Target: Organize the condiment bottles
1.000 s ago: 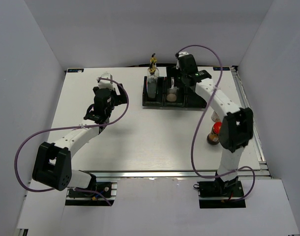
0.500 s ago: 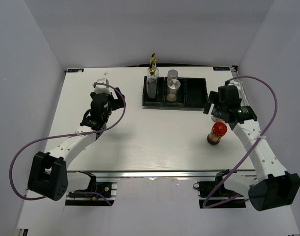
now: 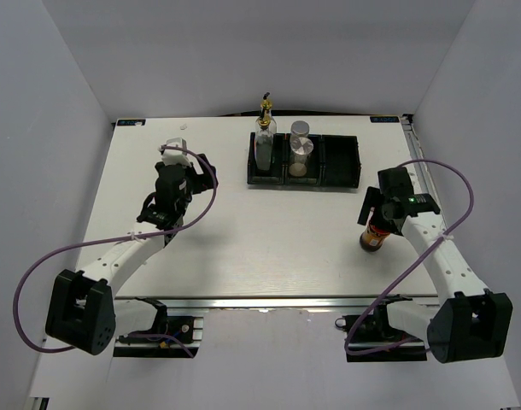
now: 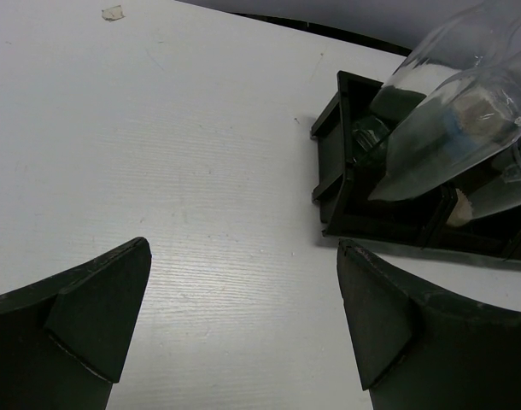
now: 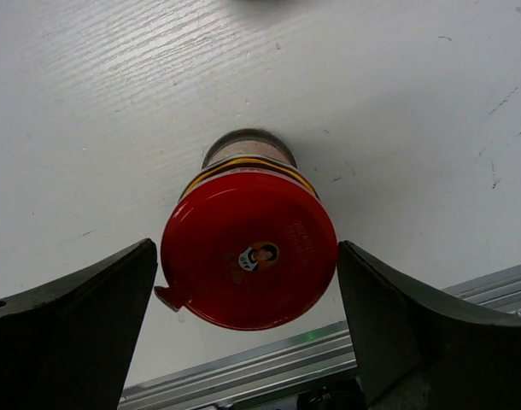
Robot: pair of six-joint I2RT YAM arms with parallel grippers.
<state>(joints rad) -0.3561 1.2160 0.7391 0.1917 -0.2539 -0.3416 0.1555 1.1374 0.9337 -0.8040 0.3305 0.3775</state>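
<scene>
A red-lidded dark jar (image 3: 372, 240) stands upright on the white table at the right. My right gripper (image 3: 377, 224) is above it, open, with one jaw on each side of the red lid (image 5: 248, 252); narrow gaps show on both sides. My left gripper (image 3: 179, 162) is open and empty over bare table left of the tray (image 4: 243, 325). A tall clear glass bottle with a gold spout (image 3: 265, 141) stands in the left compartment of the black tray (image 3: 329, 184). Two silver-capped shakers (image 3: 301, 149) stand in the middle compartment. The other glass bottle is also in the left compartment, and the small white-labelled jar is not in view.
The tray's right compartment (image 3: 342, 155) looks empty. The table's front edge with an aluminium rail (image 5: 269, 363) runs close to the red-lidded jar. A small scrap of tape (image 4: 113, 12) lies on the far left of the table. White walls enclose the table.
My right arm swung from the tray out to the right and came down over the red-lidded jar, jaws on either side of its lid. My left arm drew back slightly towards the near left.
</scene>
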